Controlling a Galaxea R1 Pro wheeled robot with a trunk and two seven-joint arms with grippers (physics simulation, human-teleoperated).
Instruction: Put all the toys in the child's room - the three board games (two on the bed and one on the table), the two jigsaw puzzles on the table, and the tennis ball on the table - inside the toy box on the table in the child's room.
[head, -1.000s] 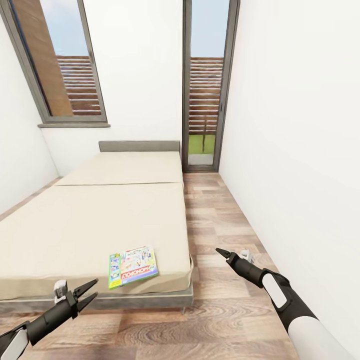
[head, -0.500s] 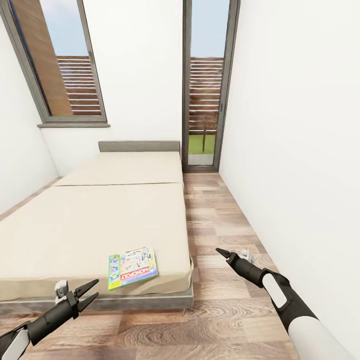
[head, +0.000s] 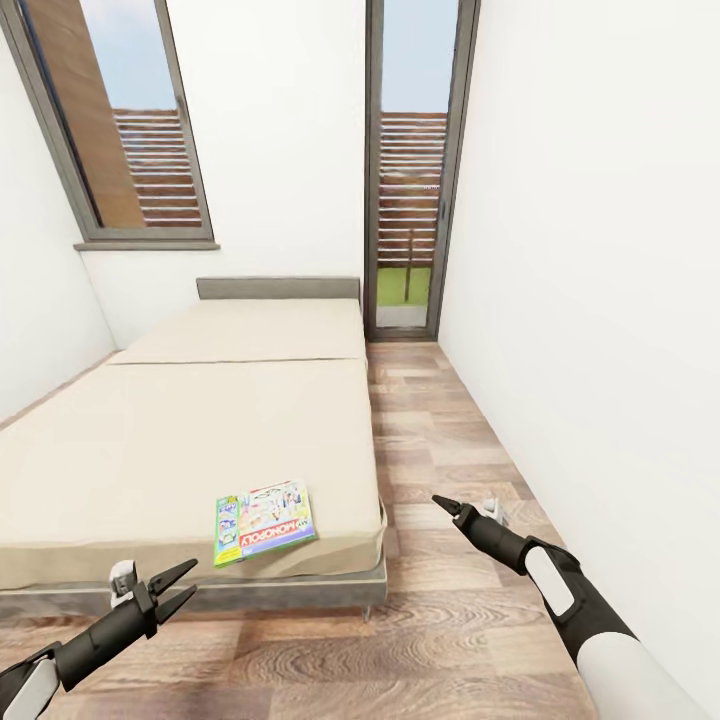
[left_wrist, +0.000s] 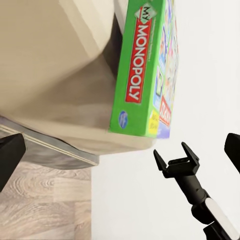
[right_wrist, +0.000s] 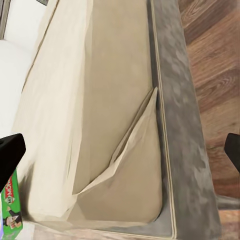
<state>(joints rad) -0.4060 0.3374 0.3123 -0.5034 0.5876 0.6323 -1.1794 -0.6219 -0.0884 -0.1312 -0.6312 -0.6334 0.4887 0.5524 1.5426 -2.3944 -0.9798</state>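
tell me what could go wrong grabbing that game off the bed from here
1. The board game lies flat near the bed's foot corner, so a clumsy nudge might push it off onto the wood floor.
2. The open left gripper sits below the mattress edge and may catch on the bed frame as it rises.
3. The box is thin and flat, so the fingers could slide off it.

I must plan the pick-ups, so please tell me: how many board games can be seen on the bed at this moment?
1. A green board game lies flat on the bed, near its foot corner closest to the robot. No other game is visible on the mattress.
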